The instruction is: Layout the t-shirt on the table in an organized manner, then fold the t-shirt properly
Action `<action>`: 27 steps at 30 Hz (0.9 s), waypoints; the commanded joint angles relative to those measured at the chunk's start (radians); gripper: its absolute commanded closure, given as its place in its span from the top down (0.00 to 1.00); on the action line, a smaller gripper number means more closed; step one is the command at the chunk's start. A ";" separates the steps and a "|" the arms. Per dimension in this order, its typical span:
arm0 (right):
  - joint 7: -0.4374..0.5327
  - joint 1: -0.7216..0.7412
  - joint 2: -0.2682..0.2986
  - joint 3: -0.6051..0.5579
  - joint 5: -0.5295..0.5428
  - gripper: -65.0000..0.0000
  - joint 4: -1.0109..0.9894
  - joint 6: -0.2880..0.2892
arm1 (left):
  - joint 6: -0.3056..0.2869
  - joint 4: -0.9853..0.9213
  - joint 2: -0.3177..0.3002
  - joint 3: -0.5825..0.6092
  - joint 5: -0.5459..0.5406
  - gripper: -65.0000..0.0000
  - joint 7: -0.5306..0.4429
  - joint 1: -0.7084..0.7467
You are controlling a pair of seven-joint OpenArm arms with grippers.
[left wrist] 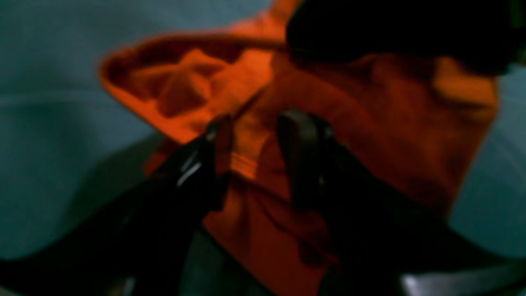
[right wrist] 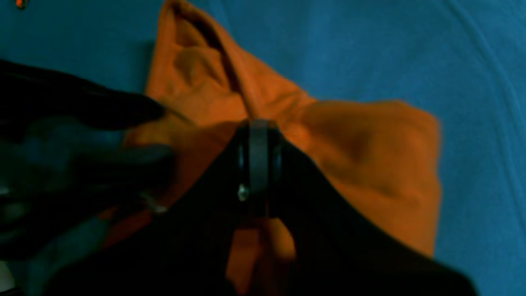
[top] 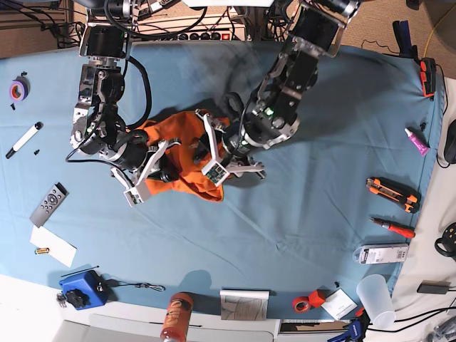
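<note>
Left end effector [left wrist: 254, 135]: jaws parted, astride orange fold, not clamped. Right end effector [right wrist: 259, 135]: jaws shut, pinching cloth. Largest first: bench [top: 306, 235], teal cover. Next, t-shirt [top: 187, 153], bunched heap between our arms, left of centre. We advise: seat left jaws on hem before closing; then draw arms apart, low, evenly.

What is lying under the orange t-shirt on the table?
Around the bunched t-shirt only the teal table cloth shows, so it seems to rest directly on it. The area beneath the folds, and beneath both arms, is covered and cannot be checked.
</note>
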 commanded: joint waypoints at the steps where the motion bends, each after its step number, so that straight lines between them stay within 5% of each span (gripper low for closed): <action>1: 0.022 0.020 0.004 0.003 0.012 0.00 0.020 0.006 | 0.000 -0.024 0.008 -0.002 -0.005 0.35 -0.014 -0.022; 6: 0.022 0.020 0.003 0.051 0.006 0.00 0.020 0.006 | 0.000 -0.121 0.008 -0.002 -0.009 0.35 0.018 -0.037; 14: -0.002 0.020 0.004 0.261 0.006 0.00 0.020 0.007 | 0.010 0.145 0.008 -0.002 -0.118 0.35 0.209 -0.037; 21: -0.038 0.016 0.069 0.356 0.006 0.00 0.020 0.006 | 0.174 0.333 0.011 -0.002 -0.079 0.36 0.309 -0.006; 27: -0.059 0.008 0.103 0.356 0.001 0.00 0.019 0.006 | 0.339 0.332 0.022 -0.002 -0.034 0.68 0.310 0.077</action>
